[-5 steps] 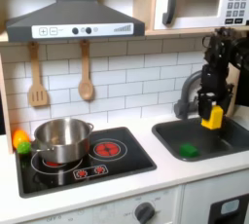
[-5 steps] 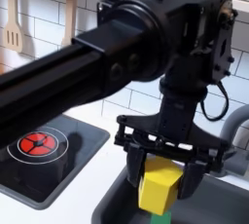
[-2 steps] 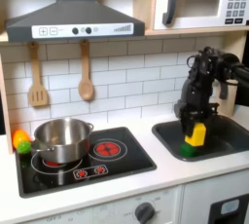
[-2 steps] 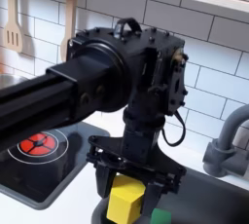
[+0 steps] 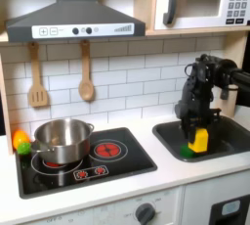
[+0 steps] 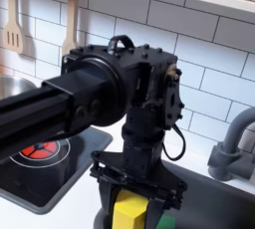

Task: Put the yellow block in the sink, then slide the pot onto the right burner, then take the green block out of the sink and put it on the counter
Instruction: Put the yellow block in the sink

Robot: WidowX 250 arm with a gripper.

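Right, first exterior view: I see the black arm [image 5: 200,87] bent over from the view's right, wrist pointing straight down into the sink [image 5: 230,143]. Gripper [image 5: 198,137] sits low inside the basin, pinching the yellow block [image 5: 199,138] between its fingers. Block looks upright, its bottom near the basin floor; I can't tell whether it touches. Green block [image 5: 187,150] lies on the sink floor just to the first exterior view's left of the yellow one, partly hidden by it. Pot [image 5: 62,140] is on the left burner of the cooktop [image 5: 134,157], handle toward the view's left. Right burner [image 5: 108,150] is bare, touching nothing. Orange-and-green toy vegetable [image 5: 20,141] sits at the cooktop's far left edge beside the pot. Counter [image 5: 117,189] runs along the front, cream-white. Two wooden utensils [image 5: 86,79] hang on the tile wall.

Second exterior view: arm body [image 6: 90,94] comes in from the view's left, big wrist housing centre frame, gripper [image 6: 131,211] hanging vertical below it. Fingers [image 6: 105,169] are clamped on the yellow block [image 6: 129,213] at the bottom edge. A sliver of green block [image 6: 166,222] shows just to the view's right of it. One burner [image 6: 38,151] is visible on the left, faucet [image 6: 231,143] on the right.
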